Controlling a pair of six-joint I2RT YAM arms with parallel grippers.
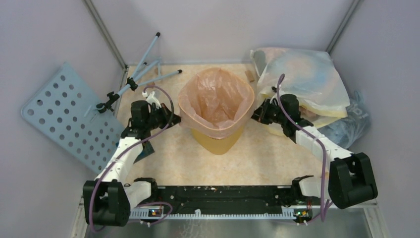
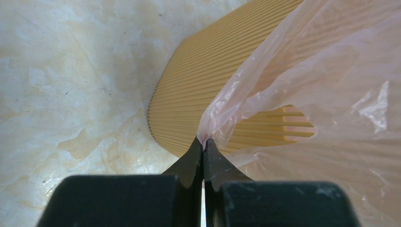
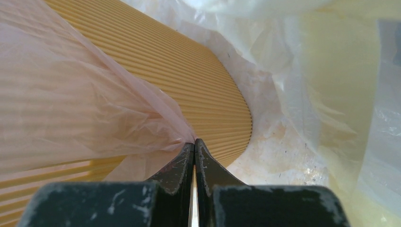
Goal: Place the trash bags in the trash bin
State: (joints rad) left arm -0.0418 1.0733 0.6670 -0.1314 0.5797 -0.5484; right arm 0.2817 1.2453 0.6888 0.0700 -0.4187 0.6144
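Observation:
The pale pink trash bag [image 1: 216, 101] lines the yellow-orange ribbed trash bin [image 1: 218, 140] at the table's middle, its mouth spread over the rim and hanging down the outside. My left gripper [image 1: 171, 119] is at the bin's left side, shut on the bag's edge. In the left wrist view the gripper [image 2: 203, 142] pinches a pleat of pink film [image 2: 302, 71] against the bin's wall [image 2: 198, 85]. My right gripper [image 1: 256, 116] is at the bin's right side, shut on the bag's other edge. In the right wrist view the gripper [image 3: 195, 141] holds the film [image 3: 80, 104] beside the bin [image 3: 198, 85].
A large whitish-yellow sack [image 1: 303, 79] lies at the back right, close behind the right arm, also in the right wrist view [image 3: 331, 71]. A grey-blue bag [image 1: 354, 121] lies right of it. A perforated blue panel [image 1: 69, 116] and a folded stand [image 1: 143, 74] lie at the left.

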